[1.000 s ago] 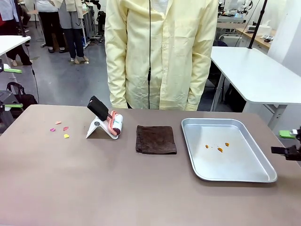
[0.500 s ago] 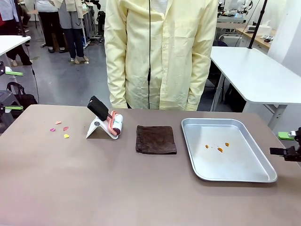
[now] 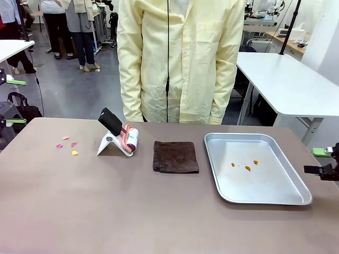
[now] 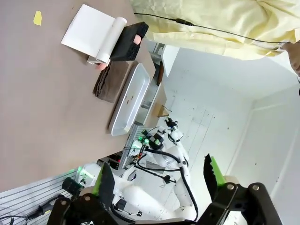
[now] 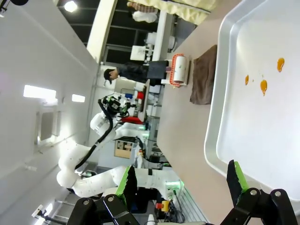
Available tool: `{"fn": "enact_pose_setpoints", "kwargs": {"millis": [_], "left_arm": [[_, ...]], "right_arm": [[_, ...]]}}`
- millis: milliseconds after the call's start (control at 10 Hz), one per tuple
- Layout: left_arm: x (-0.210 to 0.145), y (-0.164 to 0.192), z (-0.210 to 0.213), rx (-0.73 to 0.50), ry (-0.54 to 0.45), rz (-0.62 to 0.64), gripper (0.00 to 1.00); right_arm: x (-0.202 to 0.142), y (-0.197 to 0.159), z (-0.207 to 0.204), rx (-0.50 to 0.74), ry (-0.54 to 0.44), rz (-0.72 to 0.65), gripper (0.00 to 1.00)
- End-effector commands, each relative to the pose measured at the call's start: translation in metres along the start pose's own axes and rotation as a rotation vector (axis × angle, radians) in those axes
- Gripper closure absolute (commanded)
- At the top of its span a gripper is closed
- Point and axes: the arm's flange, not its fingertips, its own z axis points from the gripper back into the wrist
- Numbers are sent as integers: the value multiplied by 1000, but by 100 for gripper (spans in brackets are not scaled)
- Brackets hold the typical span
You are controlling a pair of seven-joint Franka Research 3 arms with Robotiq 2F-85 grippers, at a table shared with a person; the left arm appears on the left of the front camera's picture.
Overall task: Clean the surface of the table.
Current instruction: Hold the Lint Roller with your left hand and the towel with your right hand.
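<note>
On the table point(image 3: 106, 211), from left to right, lie a few scraps point(image 3: 68, 144), a roller point(image 3: 127, 136) on its stand point(image 3: 108, 144), a cloth point(image 3: 175, 156) near the middle and a tray point(image 3: 265, 182) with three bits point(image 3: 247, 168) in it, while a person point(image 3: 180, 58) stands behind the far edge.

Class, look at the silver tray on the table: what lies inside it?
Three small orange scraps lie near the middle of the silver tray; the rest of its floor is bare. Nothing covers the inside, so no part of it is hidden.
</note>
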Motion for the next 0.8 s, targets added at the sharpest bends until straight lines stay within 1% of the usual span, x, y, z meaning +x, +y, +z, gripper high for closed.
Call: {"fn": "enact_pose_setpoints", "kwargs": {"millis": [0, 100, 200, 300, 400, 500, 600, 700], "left_arm": [[-2, -22, -14, 87, 46, -97, 0], [-4, -37, -28, 120, 79, -157, 0], [-8, -49, -44, 159, 102, -205, 0], [-12, -58, -63, 210, 128, -250, 0], [-16, -62, -76, 241, 141, -275, 0], [-18, -63, -88, 310, 127, -304, 0], [-20, -62, -99, 372, 139, -338, 0], [-27, -62, -114, 432, 154, -393, 0]], "right_arm": [[27, 53, -10, -142, -13, 71, 0], [47, 82, -17, -222, -1, 107, 0], [69, 109, -30, -263, 36, 165, 0], [99, 137, -52, -291, 93, 199, 0], [127, 159, -79, -297, 110, 206, 0], [153, 176, -112, -328, 182, 209, 0], [175, 187, -146, -368, 255, 232, 0], [194, 193, -187, -412, 299, 226, 0]]}}
